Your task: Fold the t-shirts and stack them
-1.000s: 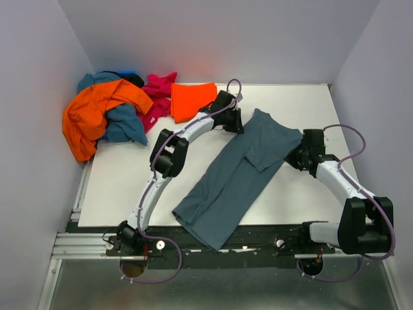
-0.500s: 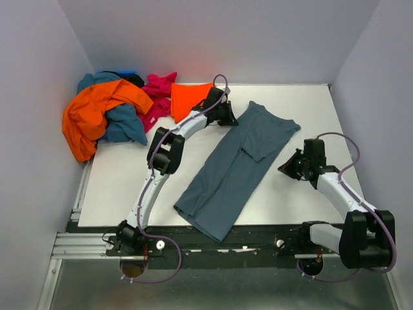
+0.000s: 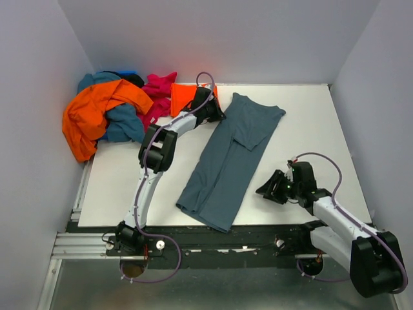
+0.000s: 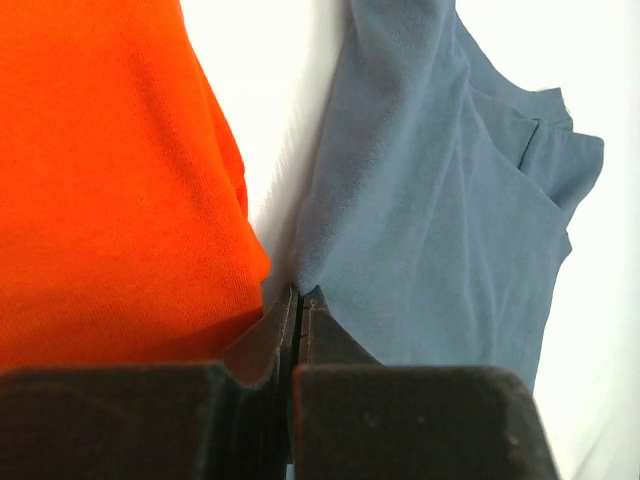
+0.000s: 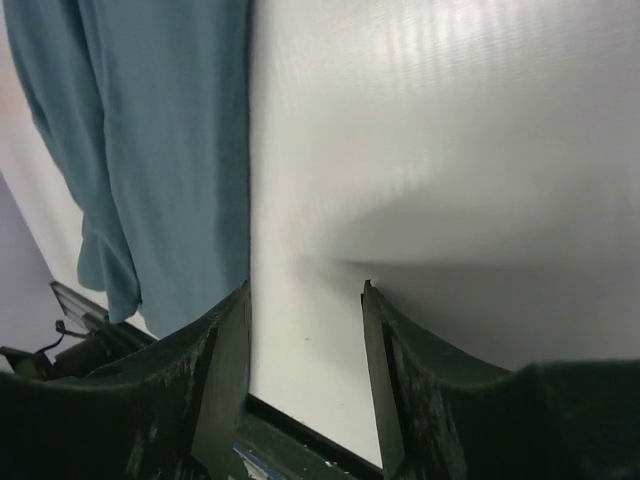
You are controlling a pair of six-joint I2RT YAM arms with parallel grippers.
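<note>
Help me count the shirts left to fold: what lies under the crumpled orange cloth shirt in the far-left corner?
A crumpled teal cloth shirt pokes out beneath the crumpled orange cloth shirt. Anything else under it is covered by the orange cloth.

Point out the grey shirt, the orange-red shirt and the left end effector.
grey shirt [image 3: 226, 161]: overhead view, middle of its long folded body.
orange-red shirt [image 4: 110, 180]: left wrist view, its flat upper surface.
left end effector [image 4: 299, 295]: left wrist view, between its shut fingertips.
</note>
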